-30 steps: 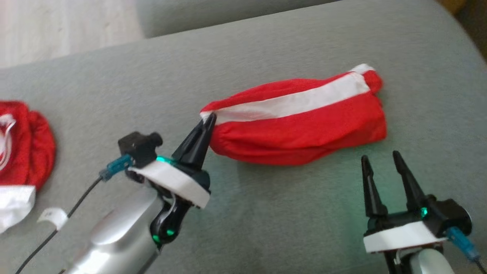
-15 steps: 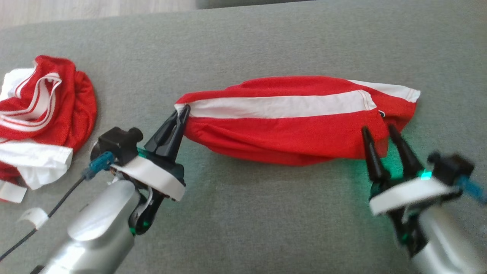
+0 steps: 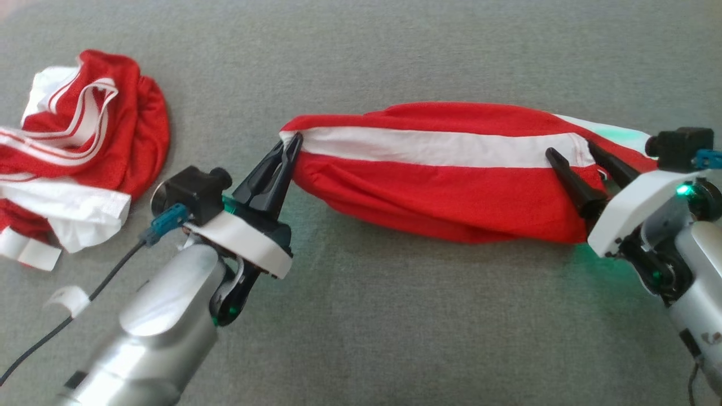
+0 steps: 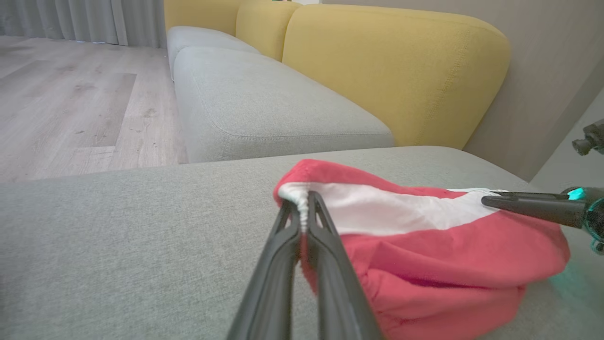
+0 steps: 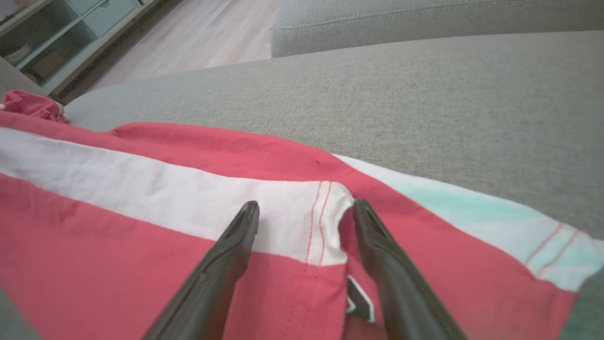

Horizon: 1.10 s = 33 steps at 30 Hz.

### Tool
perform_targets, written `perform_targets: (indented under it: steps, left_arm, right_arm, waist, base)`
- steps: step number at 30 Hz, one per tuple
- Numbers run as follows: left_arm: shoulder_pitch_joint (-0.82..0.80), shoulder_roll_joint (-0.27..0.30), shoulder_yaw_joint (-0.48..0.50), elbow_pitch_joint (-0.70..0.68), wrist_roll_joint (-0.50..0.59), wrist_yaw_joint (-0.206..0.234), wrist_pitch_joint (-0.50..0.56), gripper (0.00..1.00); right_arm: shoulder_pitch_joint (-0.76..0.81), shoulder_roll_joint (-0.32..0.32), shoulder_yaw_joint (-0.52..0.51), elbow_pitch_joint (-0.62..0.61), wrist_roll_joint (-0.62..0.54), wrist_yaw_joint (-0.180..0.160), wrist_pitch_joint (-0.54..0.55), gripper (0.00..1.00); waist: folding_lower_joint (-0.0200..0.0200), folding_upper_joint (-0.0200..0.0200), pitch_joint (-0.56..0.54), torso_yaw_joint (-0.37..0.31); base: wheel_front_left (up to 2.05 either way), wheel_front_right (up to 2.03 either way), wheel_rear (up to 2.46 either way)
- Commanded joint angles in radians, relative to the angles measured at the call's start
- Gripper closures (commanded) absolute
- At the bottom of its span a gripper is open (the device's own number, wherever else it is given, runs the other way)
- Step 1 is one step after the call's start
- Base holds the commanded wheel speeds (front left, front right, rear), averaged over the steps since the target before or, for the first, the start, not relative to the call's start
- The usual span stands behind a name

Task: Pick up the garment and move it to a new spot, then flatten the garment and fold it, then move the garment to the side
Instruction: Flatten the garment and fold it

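Red with a white stripe, the garment [image 3: 440,186] lies stretched across the middle of the head view on the grey sofa cushion [image 3: 395,338]. The left gripper [image 3: 293,141] has its jaws pinched tight on the stripe's left tip. At the right edge, the right gripper [image 3: 571,148] has its jaws spread wide, straddling the stripe's other end and gripping nothing. Another red-and-white heap [image 3: 84,141] sits upper left.

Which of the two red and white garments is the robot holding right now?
The stretched-out garment in the middle: the left tool is pinched shut on its white-striped end. The crumpled garment further left lies loose on the cushion, untouched.
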Motion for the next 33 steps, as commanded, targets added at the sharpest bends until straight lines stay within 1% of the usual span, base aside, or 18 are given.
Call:
perform_targets:
  steps: [1, 2, 3, 4, 5, 12, 14, 17, 21, 24, 27, 30, 33]
  left_arm:
    - [-0.050, 0.019, 0.049, -0.015, 0.010, -0.007, -0.010, 1.00]
    - [-0.050, 0.019, 0.049, -0.015, 0.010, -0.007, -0.010, 1.00]
    - [-0.052, 0.016, 0.050, -0.011, 0.013, -0.008, -0.010, 1.00]
    - [-0.054, 0.013, 0.051, -0.008, 0.014, -0.009, -0.010, 1.00]
    - [-0.055, 0.010, 0.052, -0.005, 0.016, -0.010, -0.010, 1.00]
    - [-0.081, 0.009, 0.084, -0.001, 0.036, -0.013, -0.010, 1.00]
    - [-0.112, 0.009, 0.102, -0.013, 0.051, -0.013, -0.010, 1.00]
    - [-0.202, -0.001, 0.146, -0.049, 0.082, -0.014, -0.010, 1.00]
    - [-0.374, -0.040, 0.227, -0.100, 0.151, -0.014, -0.010, 1.00]
    - [-0.502, -0.086, 0.309, -0.126, 0.201, -0.014, -0.010, 1.00]
    - [-0.588, -0.131, 0.381, -0.152, 0.256, -0.014, -0.010, 1.00]
    - [-0.604, -0.154, 0.395, -0.179, 0.281, -0.014, -0.010, 1.00]
    - [-0.539, -0.148, 0.373, -0.196, 0.278, -0.014, -0.010, 1.00]
  right_arm:
    - [-0.028, -0.023, 0.018, -0.018, 0.019, 0.005, 0.008, 0.18]
    - [-0.028, -0.023, 0.018, -0.018, 0.019, 0.005, 0.008, 0.18]
    - [-0.034, -0.025, 0.025, -0.013, 0.026, 0.005, 0.008, 0.53]
    - [-0.040, -0.028, 0.031, -0.008, 0.032, 0.005, 0.005, 0.93]
    - [-0.047, -0.031, 0.036, -0.004, 0.034, 0.005, -0.003, 1.00]
    - [-0.115, -0.050, 0.029, 0.021, 0.016, 0.005, -0.119, 1.00]
    - [-0.152, -0.058, 0.005, 0.025, 0.012, 0.005, -0.156, 1.00]
    - [-0.239, -0.074, -0.049, 0.026, -0.003, 0.005, -0.226, 1.00]
    - [-0.395, -0.100, -0.132, 0.033, -0.059, 0.005, -0.306, 1.00]
    - [-0.517, -0.106, -0.188, 0.034, -0.109, 0.005, -0.345, 1.00]
    - [-0.610, -0.106, -0.235, 0.027, -0.157, 0.005, -0.372, 1.00]
    - [-0.648, -0.103, -0.259, 0.014, -0.189, 0.005, -0.384, 1.00]
    - [-0.608, -0.095, -0.255, -0.007, -0.194, 0.005, -0.384, 1.00]
  waist:
    - [-0.0001, 0.0000, 0.005, 0.008]
    - [-0.0001, 0.0000, 0.005, 0.008]
    - [-0.0001, 0.0000, 0.007, 0.010]
    - [-0.0001, 0.0000, 0.008, 0.012]
    - [-0.0001, 0.0000, 0.009, 0.014]
    - [-0.0001, 0.0000, 0.015, 0.002]
    - [-0.0001, 0.0000, 0.023, -0.008]
    - [-0.0001, 0.0000, 0.046, -0.028]
    - [-0.0001, 0.0000, 0.084, -0.059]
    - [-0.0001, 0.0000, 0.106, -0.084]
    - [-0.0001, 0.0000, 0.117, -0.103]
    - [-0.0001, 0.0000, 0.116, -0.114]
    - [-0.0001, 0.0000, 0.111, -0.118]
  base:
    - [0.00, 0.00, 0.00]
    - [0.00, 0.00, 0.00]
    - [0.00, 0.00, 0.00]
    - [0.00, 0.00, 0.00]
    - [0.00, 0.00, 0.00]
    - [0.00, 0.00, 0.00]
    - [0.00, 0.00, 0.00]
    - [0.00, 0.00, 0.00]
    - [0.00, 0.00, 0.00]
    - [0.00, 0.00, 0.00]
    - [0.00, 0.00, 0.00]
    - [0.00, 0.00, 0.00]
    - [0.00, 0.00, 0.00]
